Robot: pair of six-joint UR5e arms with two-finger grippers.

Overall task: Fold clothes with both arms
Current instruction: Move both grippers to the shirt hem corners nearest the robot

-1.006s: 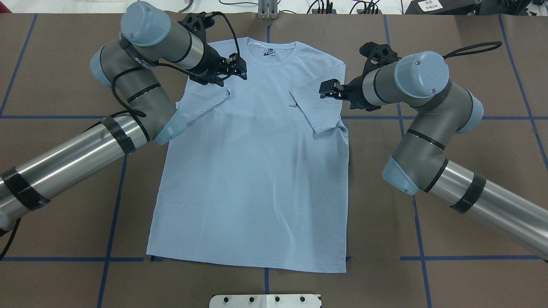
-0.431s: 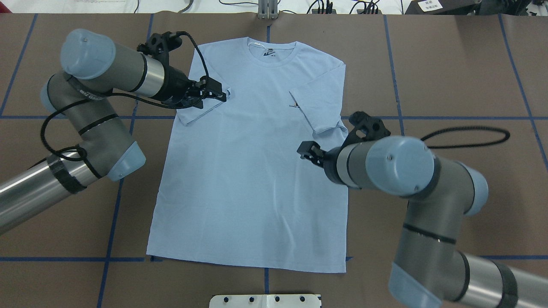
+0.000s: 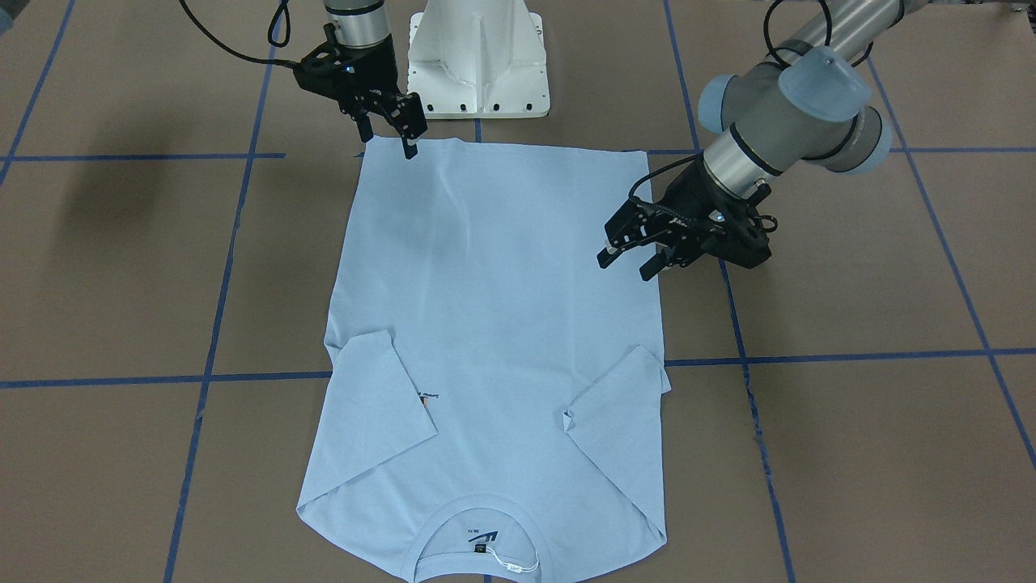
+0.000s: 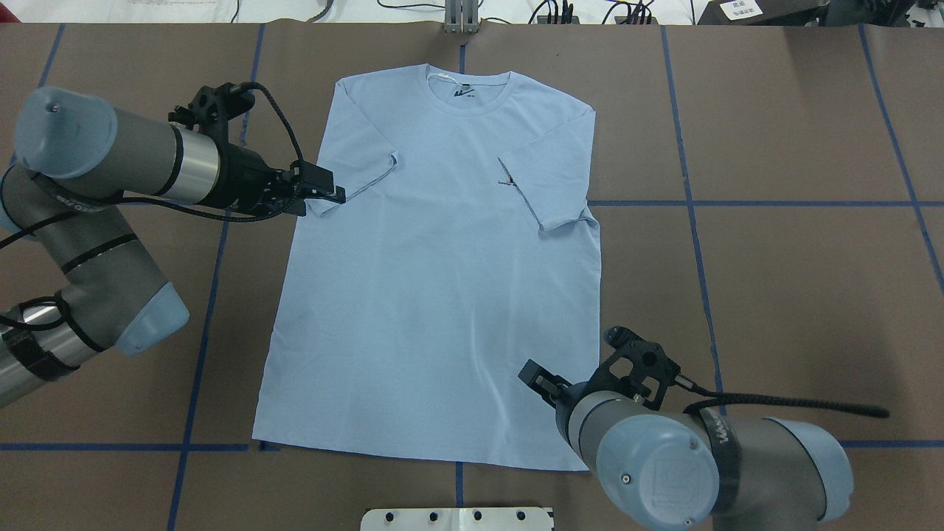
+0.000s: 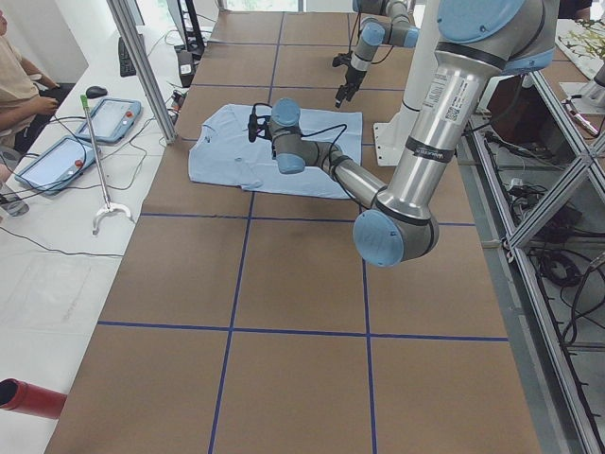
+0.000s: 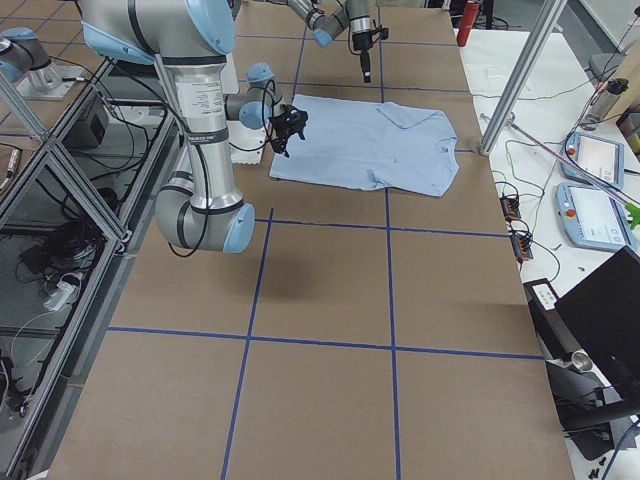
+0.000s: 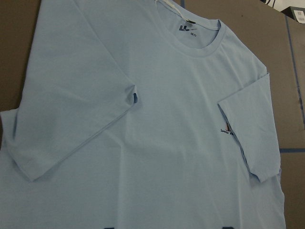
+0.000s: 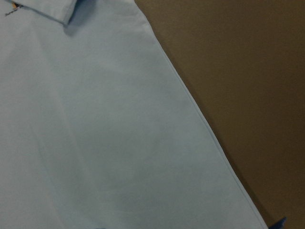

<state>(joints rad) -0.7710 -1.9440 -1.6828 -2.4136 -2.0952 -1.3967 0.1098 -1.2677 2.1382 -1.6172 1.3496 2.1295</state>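
At the left of the overhead view, the left end effector (image 3: 625, 264) has its jaws spread wide and holds nothing. It hovers by the left side edge of the T-shirt (image 4: 435, 295), close to the left sleeve (image 4: 354, 169). No fingertip touches cloth.

The T-shirt lies flat and front up in the middle of the brown desk (image 4: 774, 295). Its collar (image 4: 468, 92) is at the far side from the robot and its hem (image 4: 420, 451) at the near side. Both sleeves are turned inward onto the chest, and the right sleeve (image 4: 549, 177) half covers the small chest print (image 4: 507, 181).

I judge the T-shirt to be thin, light and limp. It has no stiffness of its own, so any lifted part will likely sag and drag the rest along. It will not break, but it creases easily, and the turned-in sleeves may flop open if it is lifted fast.

The best places to take hold look like the edges. At a hem corner or a shoulder seam, both layers can be pinched together, with one finger slid under from the bare desk. A pinch in mid-panel would likely catch only the top layer.

At the right, the right end effector (image 3: 388, 142) is also open wide and empty. It is poised over the shirt's right hem corner.
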